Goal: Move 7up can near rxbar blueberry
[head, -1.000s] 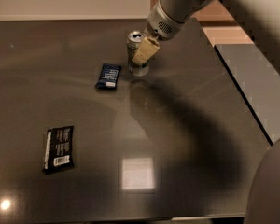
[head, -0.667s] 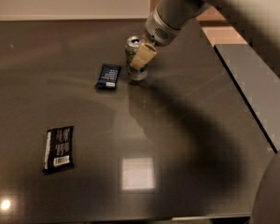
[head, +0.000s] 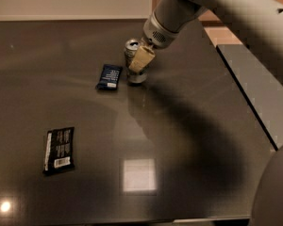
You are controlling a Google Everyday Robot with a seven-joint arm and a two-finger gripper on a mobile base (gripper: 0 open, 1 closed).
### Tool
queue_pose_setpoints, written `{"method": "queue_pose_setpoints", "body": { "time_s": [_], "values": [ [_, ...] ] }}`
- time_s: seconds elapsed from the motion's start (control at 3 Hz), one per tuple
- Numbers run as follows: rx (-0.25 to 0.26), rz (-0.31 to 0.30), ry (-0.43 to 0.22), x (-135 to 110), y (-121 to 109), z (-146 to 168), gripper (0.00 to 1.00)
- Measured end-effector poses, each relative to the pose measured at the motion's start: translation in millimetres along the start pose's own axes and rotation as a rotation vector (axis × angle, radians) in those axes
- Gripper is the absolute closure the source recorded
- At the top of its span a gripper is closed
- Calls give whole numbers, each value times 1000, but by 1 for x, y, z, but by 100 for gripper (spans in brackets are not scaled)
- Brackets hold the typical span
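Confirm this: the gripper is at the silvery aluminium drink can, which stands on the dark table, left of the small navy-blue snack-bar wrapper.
Wrong side. In the camera view the silvery drink can, with the gripper at it, stands right of the navy-blue snack-bar wrapper, on the dark table.

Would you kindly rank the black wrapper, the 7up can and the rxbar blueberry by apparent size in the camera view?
1. black wrapper, though nearest the camera.
2. 7up can, partly hidden by the gripper opening at it.
3. rxbar blueberry, close to the can's size.
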State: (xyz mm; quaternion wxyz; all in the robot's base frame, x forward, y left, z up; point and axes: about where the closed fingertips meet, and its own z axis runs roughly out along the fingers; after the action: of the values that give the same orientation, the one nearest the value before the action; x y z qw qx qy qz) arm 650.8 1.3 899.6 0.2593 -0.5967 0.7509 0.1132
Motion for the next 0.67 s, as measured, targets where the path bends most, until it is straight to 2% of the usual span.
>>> {"method": "queue_pose_setpoints", "body": {
  "time_s": [0.67],
  "values": [
    [-50, 21, 1, -1, -2, 7, 13]
  ]
}}
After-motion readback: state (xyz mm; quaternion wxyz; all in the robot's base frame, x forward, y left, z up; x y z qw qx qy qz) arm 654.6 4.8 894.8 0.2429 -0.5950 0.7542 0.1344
